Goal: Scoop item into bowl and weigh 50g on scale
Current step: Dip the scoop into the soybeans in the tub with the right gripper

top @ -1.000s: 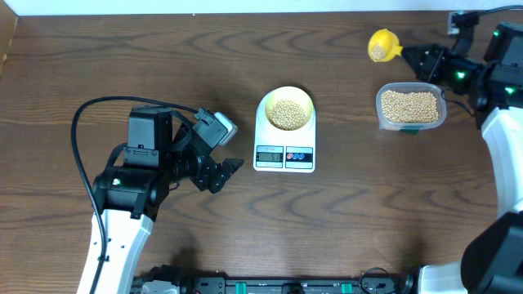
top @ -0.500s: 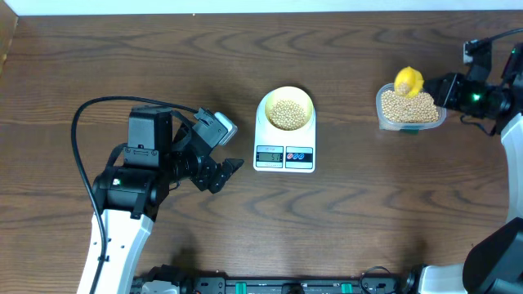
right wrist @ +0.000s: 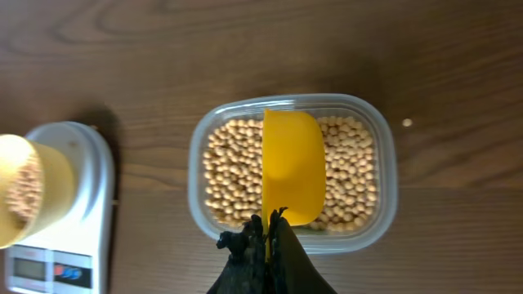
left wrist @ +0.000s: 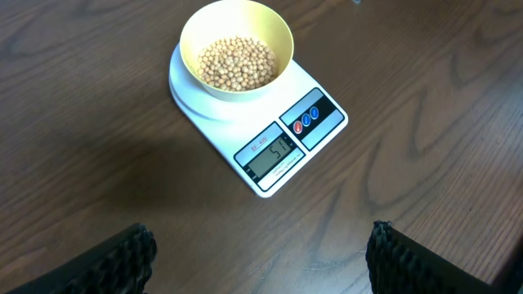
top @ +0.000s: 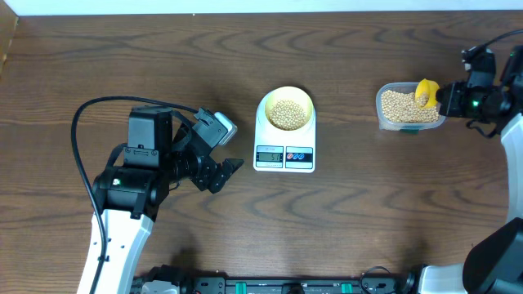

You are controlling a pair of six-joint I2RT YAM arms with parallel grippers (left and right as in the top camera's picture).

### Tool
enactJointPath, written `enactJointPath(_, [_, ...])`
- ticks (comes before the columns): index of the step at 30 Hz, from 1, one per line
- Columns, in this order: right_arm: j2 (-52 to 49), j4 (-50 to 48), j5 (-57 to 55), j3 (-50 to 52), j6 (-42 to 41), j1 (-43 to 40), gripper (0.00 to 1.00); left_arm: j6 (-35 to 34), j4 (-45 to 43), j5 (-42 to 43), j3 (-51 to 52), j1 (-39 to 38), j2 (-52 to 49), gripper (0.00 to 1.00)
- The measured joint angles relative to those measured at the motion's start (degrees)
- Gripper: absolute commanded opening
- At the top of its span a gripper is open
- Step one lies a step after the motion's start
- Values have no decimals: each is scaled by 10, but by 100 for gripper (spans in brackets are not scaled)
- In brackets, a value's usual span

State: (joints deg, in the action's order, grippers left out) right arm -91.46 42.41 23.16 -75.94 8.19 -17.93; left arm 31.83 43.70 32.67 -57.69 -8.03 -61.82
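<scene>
The pale yellow bowl (top: 285, 109) holds beige beans (top: 285, 113) and stands on the white scale (top: 284, 153); it also shows in the left wrist view (left wrist: 237, 47) on the scale (left wrist: 270, 147), and at the left edge of the right wrist view (right wrist: 33, 188). My right gripper (right wrist: 270, 233) is shut on the handle of a bright yellow scoop (right wrist: 292, 163), held tipped over the clear container (right wrist: 294, 237) of beans (right wrist: 347, 175). In the overhead view the scoop (top: 426, 91) is over the container's right end. My left gripper (top: 221, 173) is open, left of the scale.
The clear container (top: 411, 125) sits right of the scale. A single loose bean (right wrist: 407, 122) lies on the table beyond the container. A black cable (top: 90, 110) loops off the left arm.
My right gripper has carried the scoop from the far side of the table down over the container, and the scoop has turned on its side.
</scene>
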Motion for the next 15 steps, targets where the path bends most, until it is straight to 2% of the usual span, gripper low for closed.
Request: enactJointPath(15, [0, -2, -262, 0, 14, 110, 1, 0, 0, 0, 0, 0, 0, 84])
